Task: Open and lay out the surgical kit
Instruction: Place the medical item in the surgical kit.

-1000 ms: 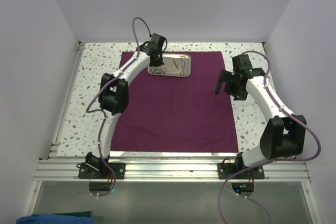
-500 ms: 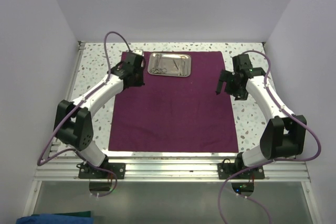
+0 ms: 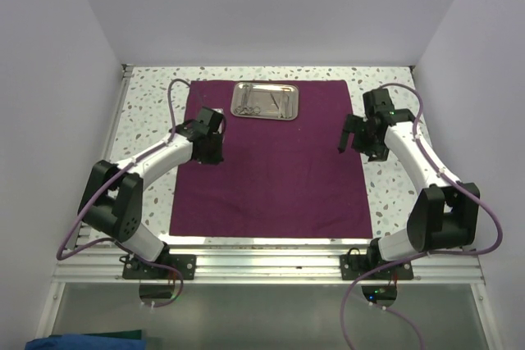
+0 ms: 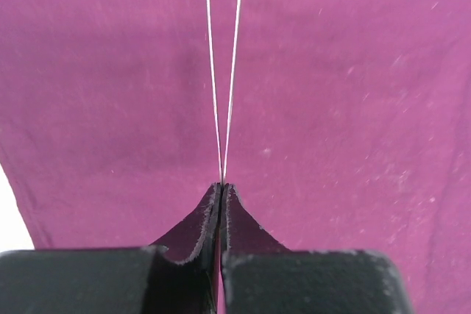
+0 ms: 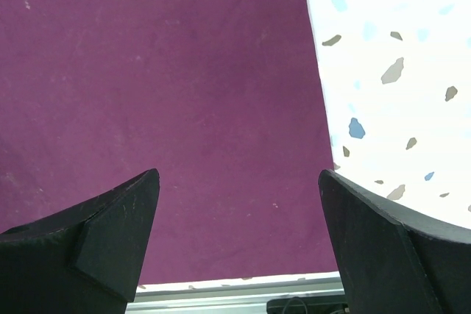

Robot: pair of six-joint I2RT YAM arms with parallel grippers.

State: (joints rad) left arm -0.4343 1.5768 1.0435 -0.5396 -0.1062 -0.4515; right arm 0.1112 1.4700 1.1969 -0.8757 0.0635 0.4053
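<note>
Pinches thin silver tweezers (image 4: pixel 223 71) in the left gripper (image 4: pixel 222 189), black fingers (image 4: pixel 195 229) pressed flat together with no gap between them. Grips the tweezers at their joined end, so that the two fine prongs run straight away from the fingertips, spread slightly and pass out of the wrist view at its upper edge. Hangs them over the plum cloth wrap (image 3: pixel 279 170); cannot tell whether the tips touch the fabric. Shows the cloth's left border and a bright strip of table (image 4: pixel 11 215) at the lower left of that wrist view. Folds the left arm sharply: upper link leaning left from the base, elbow out over the left side of the table, forearm reaching right and far to the left part of the cloth, near the tray but apart from it.

Spreads the right gripper (image 5: pixel 237 182) wide, holding nothing, its two dark fingers (image 5: pixel 110 226) well apart above the cloth's right edge, cloth under one and speckled table under the other. Curves the right arm from its base at the near right up along the right side, wrist bent inward to the left.

Finds the small steel tray (image 3: pixel 294 101) at the far middle of the flat-spread cloth, with several thin silver instruments (image 3: pixel 254 107) lying inside, too small to sort.
</note>
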